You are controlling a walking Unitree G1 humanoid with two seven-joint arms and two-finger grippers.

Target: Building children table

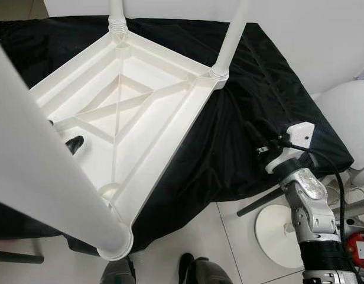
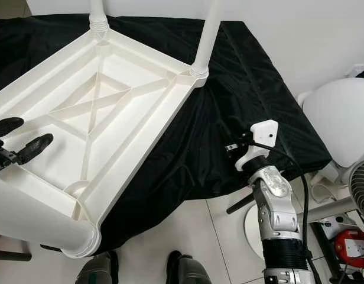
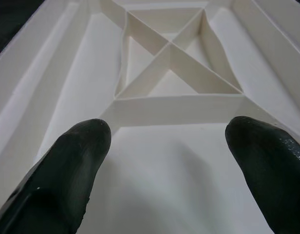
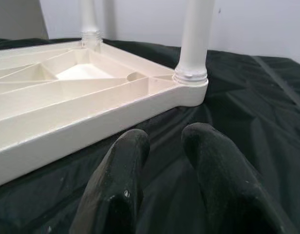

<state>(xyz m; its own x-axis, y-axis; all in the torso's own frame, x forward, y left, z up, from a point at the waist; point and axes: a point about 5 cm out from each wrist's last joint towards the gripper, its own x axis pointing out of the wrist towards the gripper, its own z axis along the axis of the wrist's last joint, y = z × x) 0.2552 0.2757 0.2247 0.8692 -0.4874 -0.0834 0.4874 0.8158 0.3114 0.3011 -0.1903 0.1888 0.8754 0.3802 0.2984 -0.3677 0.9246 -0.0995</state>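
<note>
A white plastic children's table [image 1: 140, 100] lies upside down on a black cloth [image 1: 241, 118], its ribbed underside facing up. White legs stand in the far corner [image 1: 117, 15], the right corner [image 1: 230, 41] and the near corner [image 1: 46, 171], the last very close to my head. My left gripper [image 2: 21, 137] hovers open over the table's near-left underside, with nothing between its fingers [image 3: 74, 161]. My right gripper [image 4: 164, 141] is partly open and empty, low over the cloth just off the table's right edge, pointing at the right corner leg [image 4: 194, 44].
The cloth-covered surface ends near my right arm [image 2: 270, 189]. Beyond it on the tiled floor are a white round base [image 1: 276, 234], a large white rounded object [image 2: 341, 112], a fan [image 2: 362, 192] and a red item [image 2: 350, 244]. A white wall closes the back.
</note>
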